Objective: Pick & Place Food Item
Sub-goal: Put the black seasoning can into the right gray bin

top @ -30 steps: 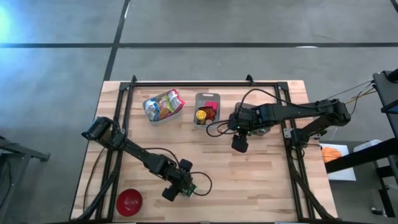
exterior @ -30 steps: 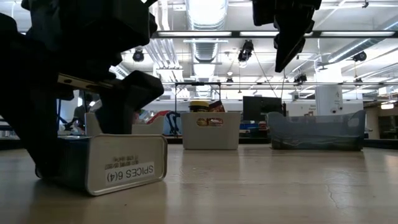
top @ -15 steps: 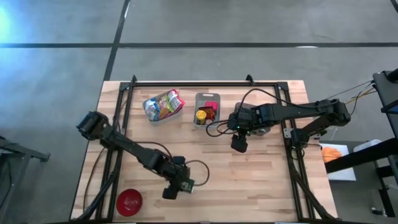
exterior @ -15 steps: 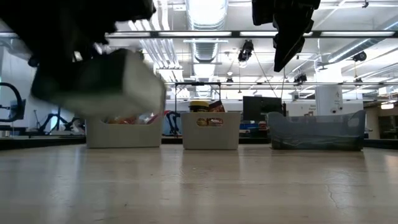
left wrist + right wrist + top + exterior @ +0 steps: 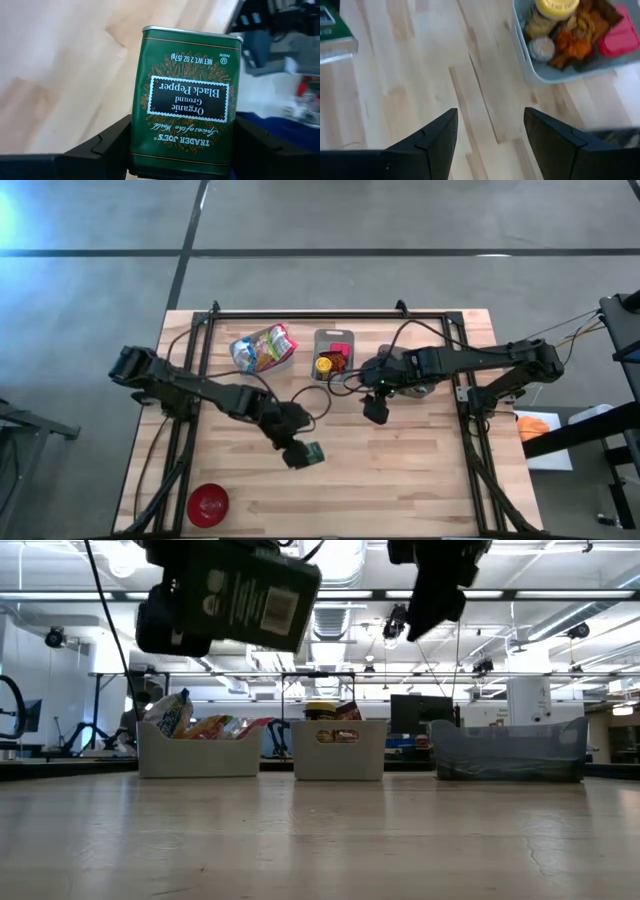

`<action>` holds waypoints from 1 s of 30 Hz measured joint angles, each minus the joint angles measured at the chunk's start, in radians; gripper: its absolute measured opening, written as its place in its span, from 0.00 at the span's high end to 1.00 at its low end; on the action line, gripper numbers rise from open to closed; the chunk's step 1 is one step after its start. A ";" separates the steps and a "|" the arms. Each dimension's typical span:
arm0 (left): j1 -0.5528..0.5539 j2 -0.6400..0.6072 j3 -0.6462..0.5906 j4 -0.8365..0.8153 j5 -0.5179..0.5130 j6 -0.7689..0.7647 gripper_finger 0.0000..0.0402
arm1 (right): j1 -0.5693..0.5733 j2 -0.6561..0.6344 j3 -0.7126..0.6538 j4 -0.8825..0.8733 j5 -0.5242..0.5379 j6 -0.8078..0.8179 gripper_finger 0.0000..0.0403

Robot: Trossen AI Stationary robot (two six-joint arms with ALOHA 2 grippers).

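A red bowl [image 5: 208, 504] sits by the near left edge of the wooden surface [image 5: 400, 470], whose near half is otherwise bare boards. Mid-surface, the left pincer [image 5: 297, 455], clamped on a green pepper tin [image 5: 312, 454], now holds it in the air; a second ago it rested near the front edge. Farther off, the right pincer [image 5: 374, 411] hangs with fingers parted and empty, slightly shifted, before three bins along the far edge.

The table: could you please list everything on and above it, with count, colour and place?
Pepper tin: one, green, held above the table.
Snack bin: one, pale, colourful packets, far side.
Middle bin: one, pale, yellow-lidded jar and red items, far side.
Third bin: one, grey-blue, far right.
Bowl: one, red, near left corner.
Table: one, light wood.
Left pincer: shut on the pepper tin.
Right pincer: open, empty, near the middle bin.
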 joint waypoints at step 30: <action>0.129 -0.140 0.000 0.109 0.204 -0.020 0.36 | 0.120 0.000 0.068 0.453 -0.332 -0.082 0.44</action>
